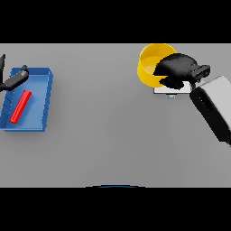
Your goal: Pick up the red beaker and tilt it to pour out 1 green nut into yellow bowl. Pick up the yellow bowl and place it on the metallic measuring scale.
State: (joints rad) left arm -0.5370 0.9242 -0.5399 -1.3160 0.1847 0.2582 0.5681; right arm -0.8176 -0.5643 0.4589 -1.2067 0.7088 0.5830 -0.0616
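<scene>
A grey table [113, 135] filled the view from edge to edge. Its surface was plain and uniform in tone.

A blue tray [43, 101] lay on the table at the far left side. The tray was rectangular, with low raised walls on all sides, and sat slightly skewed relative to the table edges. Its left part ran to the border of the view.

A red beaker [21, 106] lay flat inside the tray, on the tray floor. The beaker was long and narrow. It was set diagonally, with its upper end leaning toward the right and its lower end toward the tray's lower left corner.
</scene>
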